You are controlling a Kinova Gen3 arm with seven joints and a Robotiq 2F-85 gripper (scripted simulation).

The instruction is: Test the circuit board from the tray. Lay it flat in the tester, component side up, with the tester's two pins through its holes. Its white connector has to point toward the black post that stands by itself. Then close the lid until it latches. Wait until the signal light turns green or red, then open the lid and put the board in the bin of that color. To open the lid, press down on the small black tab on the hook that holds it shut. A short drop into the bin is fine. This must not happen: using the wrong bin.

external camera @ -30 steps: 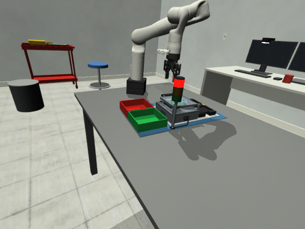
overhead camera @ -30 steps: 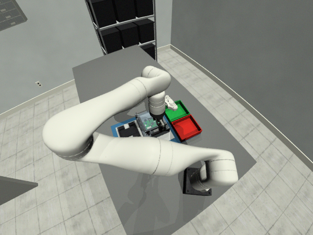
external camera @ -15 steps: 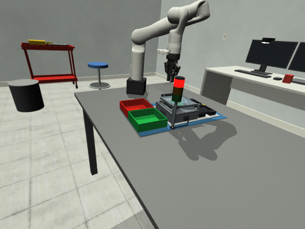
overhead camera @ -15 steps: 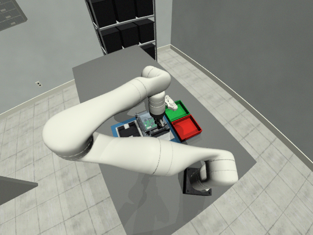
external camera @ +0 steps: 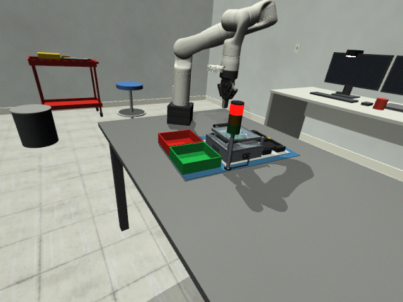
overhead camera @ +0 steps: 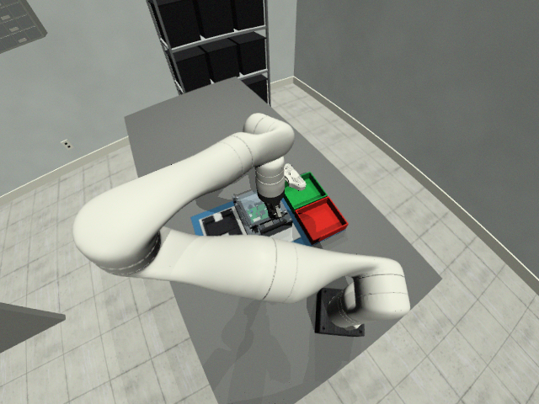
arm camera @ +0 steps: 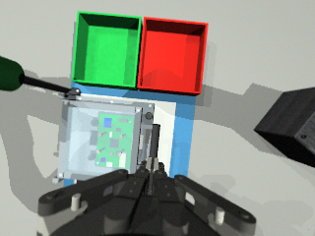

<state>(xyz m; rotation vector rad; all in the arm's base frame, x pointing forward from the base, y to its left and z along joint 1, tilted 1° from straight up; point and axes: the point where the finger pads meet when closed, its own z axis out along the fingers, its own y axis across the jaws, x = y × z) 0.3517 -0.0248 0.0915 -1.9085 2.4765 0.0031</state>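
In the wrist view the gripper (arm camera: 151, 172) is nearest, its 2 fingers pressed together and holding nothing. Just beyond it is the tester (arm camera: 105, 140) with its clear lid (arm camera: 79, 143) closed, and the circuit board (arm camera: 114, 140) lies flat under this lid. The hook (arm camera: 155, 140) is on the tester's right side. Farther are the green bin (arm camera: 104, 49) and the red bin (arm camera: 173, 54).

The signal light (external camera: 236, 109) shows red, so I judge the next step is to press the small tab on the hook. The tab is small; if the closed fingers come down a little beside it, they may push on the lid or slide off, and the lid will stay latched.

The arm (overhead camera: 183, 247) bends wide over the table (external camera: 293, 227), with the wrist pointing straight down, above the tester and apart from it.
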